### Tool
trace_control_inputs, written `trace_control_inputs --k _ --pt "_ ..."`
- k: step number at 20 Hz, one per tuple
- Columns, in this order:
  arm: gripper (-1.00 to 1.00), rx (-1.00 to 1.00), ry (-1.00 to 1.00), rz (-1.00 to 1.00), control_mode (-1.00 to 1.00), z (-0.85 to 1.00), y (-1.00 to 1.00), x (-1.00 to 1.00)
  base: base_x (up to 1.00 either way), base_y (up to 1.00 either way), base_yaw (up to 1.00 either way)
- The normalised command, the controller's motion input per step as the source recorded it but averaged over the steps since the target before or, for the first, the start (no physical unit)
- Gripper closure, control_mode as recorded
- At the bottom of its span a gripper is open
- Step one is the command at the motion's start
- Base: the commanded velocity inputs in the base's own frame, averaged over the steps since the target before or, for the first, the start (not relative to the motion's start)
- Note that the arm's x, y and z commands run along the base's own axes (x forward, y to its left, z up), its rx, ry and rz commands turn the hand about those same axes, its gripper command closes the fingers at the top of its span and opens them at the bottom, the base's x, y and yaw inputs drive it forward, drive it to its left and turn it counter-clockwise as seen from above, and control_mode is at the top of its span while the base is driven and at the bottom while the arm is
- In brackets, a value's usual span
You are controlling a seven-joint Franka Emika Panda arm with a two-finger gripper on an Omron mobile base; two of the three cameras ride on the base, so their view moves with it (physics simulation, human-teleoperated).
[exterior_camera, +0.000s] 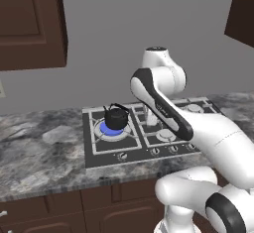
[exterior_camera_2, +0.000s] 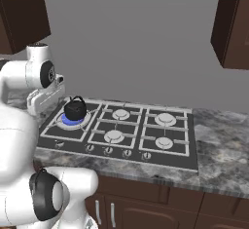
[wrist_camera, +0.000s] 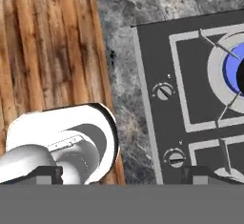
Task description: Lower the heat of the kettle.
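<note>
While the gripper [wrist_camera: 116, 174] stands spread wide at frame bottom, the heat [wrist_camera: 232, 68] glows upper right, apart, under the kettle [exterior_camera: 117, 116].

The white arm [exterior_camera: 208, 143] rises from its base, bends at a dark elbow and reaches forward and down. The gripper [wrist_camera: 119, 174] points down. Its two dark tips sit far apart, so the jaws look wide open, holding nothing.

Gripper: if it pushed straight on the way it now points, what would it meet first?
Probably the stove's front edge: in the hand view the open gripper looks down on the cooktop by two control knobs, where it borders the granite counter. Depth is unclear, so which comes first is a guess.
</note>
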Motion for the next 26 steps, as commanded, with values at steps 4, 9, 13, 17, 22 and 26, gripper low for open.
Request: trace_control_inputs --k 4,9,13,17,22,26 --pt "-1.00 -0.04 0.13 0.78 -1.00 -0.61 0.05 0.00 0.00 0.00 0.00" --pt "-1.00 0.00 0.14 0.56 -1.00 -0.78 0.00 0.27 0.00 0.00 0.00" --pt "-1.00 0.00 0.01 0.38 -1.00 -0.76 0.00 0.37 0.00 0.00 0.00" --pt "-1.00 0.00 0.03 0.27 -1.00 -0.53 0.00 0.08 0.00 0.00 0.00" --pt "-1.00 0.02 0.01 0.05 -1.00 -0.35 0.05 0.02 0.00 0.00 0.00" --pt "-1.00 0.08 0.00 0.00 -1.00 -0.34 0.12 0.10 0.00 0.00 0.00"
